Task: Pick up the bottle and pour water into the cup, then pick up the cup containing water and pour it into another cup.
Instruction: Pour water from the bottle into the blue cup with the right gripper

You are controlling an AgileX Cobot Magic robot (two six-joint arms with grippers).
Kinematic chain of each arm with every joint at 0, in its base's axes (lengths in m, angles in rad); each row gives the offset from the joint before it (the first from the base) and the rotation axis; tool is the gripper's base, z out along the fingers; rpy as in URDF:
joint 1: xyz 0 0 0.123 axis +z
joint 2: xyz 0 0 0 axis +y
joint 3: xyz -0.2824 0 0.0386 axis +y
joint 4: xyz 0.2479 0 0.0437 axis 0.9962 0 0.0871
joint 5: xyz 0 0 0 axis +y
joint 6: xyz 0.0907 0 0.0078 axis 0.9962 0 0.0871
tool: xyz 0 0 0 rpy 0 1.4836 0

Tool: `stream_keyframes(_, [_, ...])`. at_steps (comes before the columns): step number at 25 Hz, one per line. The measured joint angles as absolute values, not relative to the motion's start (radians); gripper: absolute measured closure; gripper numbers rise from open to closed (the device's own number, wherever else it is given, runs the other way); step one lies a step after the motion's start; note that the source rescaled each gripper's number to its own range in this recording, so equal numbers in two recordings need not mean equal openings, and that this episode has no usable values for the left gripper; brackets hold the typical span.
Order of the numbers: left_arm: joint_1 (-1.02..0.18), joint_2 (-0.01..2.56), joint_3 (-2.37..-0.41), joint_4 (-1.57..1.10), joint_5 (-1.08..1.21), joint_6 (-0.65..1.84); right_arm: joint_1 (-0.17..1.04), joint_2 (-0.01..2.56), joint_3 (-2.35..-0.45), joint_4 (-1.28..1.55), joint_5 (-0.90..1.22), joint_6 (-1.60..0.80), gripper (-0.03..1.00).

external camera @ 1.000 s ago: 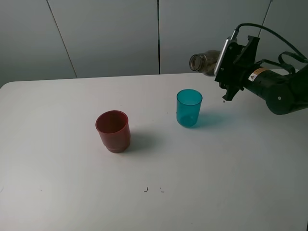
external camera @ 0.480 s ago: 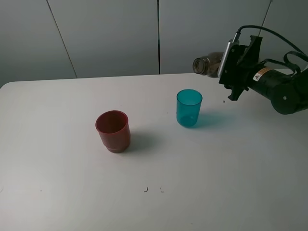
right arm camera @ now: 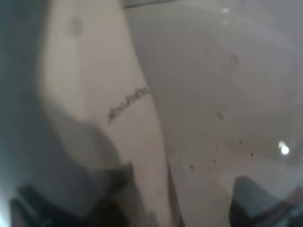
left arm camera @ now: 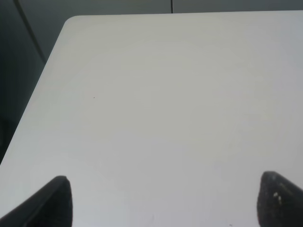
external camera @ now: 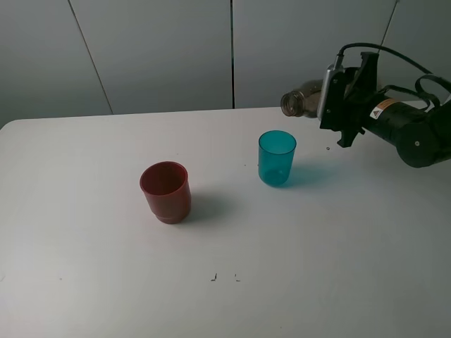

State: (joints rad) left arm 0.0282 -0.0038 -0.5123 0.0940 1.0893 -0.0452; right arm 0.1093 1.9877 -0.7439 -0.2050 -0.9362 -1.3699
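The smoky grey-brown bottle (external camera: pixel 301 101) lies nearly level in the air, its open neck pointing left. My right gripper (external camera: pixel 330 98) is shut on its body. The bottle's mouth hangs above and a little beyond the right rim of the teal cup (external camera: pixel 276 158), which stands upright on the table. No stream of water shows. The dark red cup (external camera: pixel 166 191) stands upright further left and nearer the front. In the right wrist view the blurred bottle (right arm camera: pixel 189 94) fills the picture. My left gripper (left arm camera: pixel 165 203) is open over bare table, out of the exterior view.
The white table (external camera: pixel 84 282) carries only the two cups, with two tiny dark marks (external camera: pixel 224 277) near the front. Grey wall panels (external camera: pixel 162 49) rise behind its far edge. The right arm's cables (external camera: pixel 394 56) loop above the wrist.
The right gripper has drifted a little to the right with the bottle, and the bottle's neck now sits slightly lower than half a second ago. Both cups have stayed put.
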Motion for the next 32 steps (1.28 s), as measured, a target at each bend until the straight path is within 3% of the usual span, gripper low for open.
stream_keyframes(32, [0.028,-0.004,-0.512,0.094,1.089,-0.045,0.109,1.988,-0.744,-0.219,-0.962,-1.511,0.94])
